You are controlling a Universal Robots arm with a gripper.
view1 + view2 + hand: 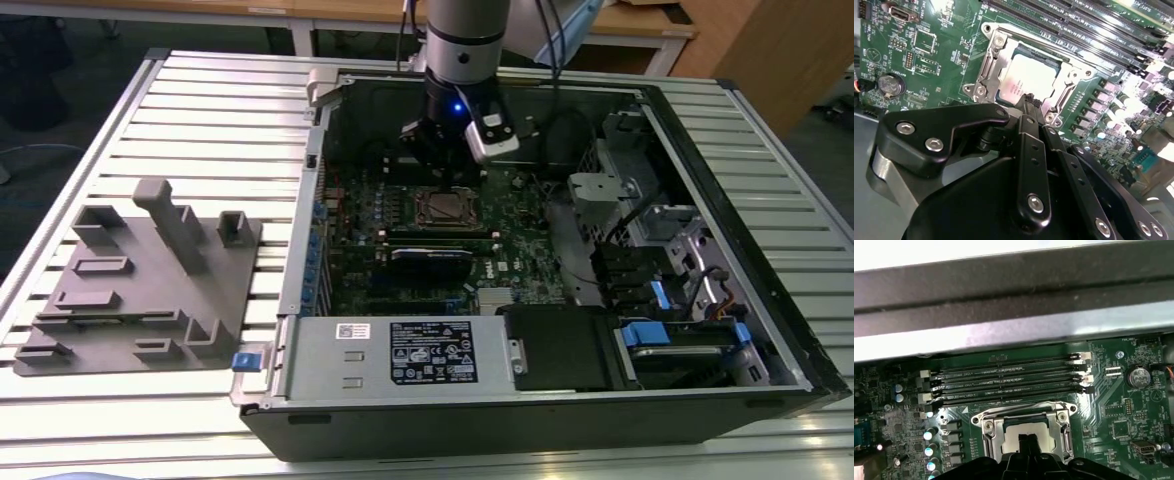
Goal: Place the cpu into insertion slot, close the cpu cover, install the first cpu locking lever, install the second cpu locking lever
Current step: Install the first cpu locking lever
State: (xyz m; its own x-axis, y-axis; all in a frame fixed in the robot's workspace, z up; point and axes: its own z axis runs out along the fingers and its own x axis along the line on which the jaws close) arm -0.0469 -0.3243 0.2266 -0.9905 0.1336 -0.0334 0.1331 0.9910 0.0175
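In the exterior view, the arm reaches down into an open computer case [747, 250] lying on a slatted table [200, 110]. The gripper [447, 180] hangs just above the insertion slot [441, 207] on the green motherboard [400, 270]. A grey fixture block [140, 275] with several upright pieces sits on the table toward the exterior view's left, well apart from the case.

In the second wrist view, the cpu [1026, 80] lies flat inside the insertion slot [985, 70], its pale metal top showing through the window of the cpu cover [1074, 82], which lies down over it. The black fingers [1030, 120] of the gripper [1031, 100] run side by side with no gap between them and nothing held; their tips stand over the near edge of the cpu, though whether they touch it cannot be told. A round coin battery [890, 85] sits on the motherboard [944, 30] well apart from the slot.

In the first wrist view, the pressed-together fingertips [1026, 440] meet over the cpu [1026, 431], framed by the cover [1026, 410]. 4 long black memory slots [1009, 380] run just beside the socket, between it and the case wall [1014, 325].
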